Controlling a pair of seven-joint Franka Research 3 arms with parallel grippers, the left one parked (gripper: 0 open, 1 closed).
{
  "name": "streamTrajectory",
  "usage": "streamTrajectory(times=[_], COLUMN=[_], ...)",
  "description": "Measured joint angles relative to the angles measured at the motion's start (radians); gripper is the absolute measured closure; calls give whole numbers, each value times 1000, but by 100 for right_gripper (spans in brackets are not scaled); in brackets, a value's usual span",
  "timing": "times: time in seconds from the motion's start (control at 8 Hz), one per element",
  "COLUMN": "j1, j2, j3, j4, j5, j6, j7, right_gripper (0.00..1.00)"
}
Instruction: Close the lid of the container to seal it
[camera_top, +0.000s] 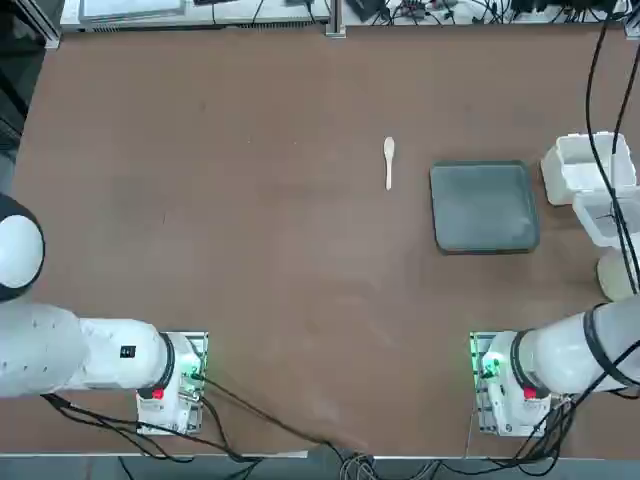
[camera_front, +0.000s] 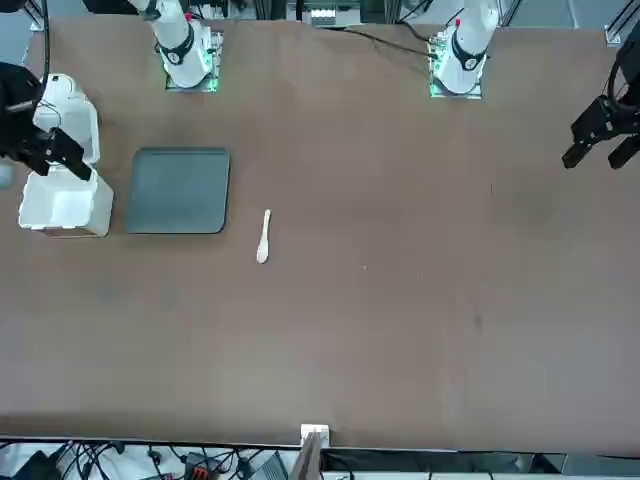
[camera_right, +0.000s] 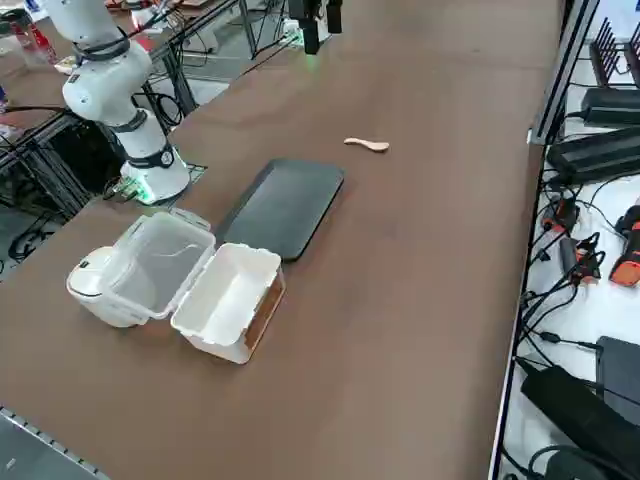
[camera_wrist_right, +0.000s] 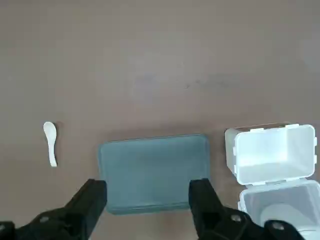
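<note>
The right gripper hangs wide open above the table. Right of the smooth grey-green tray, the white plastic container stands open, its translucent squarish lid apparently leaning on something rounded.

Translucent plastic lid, white plastic container, matt grey tray, smooth brown table

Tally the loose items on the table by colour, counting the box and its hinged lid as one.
White: 2 (spoon, open container with lid)
Dark grey-green: 1 (tray)
Cream: 1 (round dish)
Total: 4
</note>
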Motion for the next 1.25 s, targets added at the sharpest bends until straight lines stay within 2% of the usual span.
streamTrajectory(times=[0.62, 0.88, 1.25], j1=[-2, -5, -28], j2=[4, 17, 33], j3=[-1, -1, -4], j4=[-1, -14, -156], j5=[0, -1, -51], j6=[-4, -39, -35], j7=[-1, -28, -37], right_gripper=[0, 0, 0])
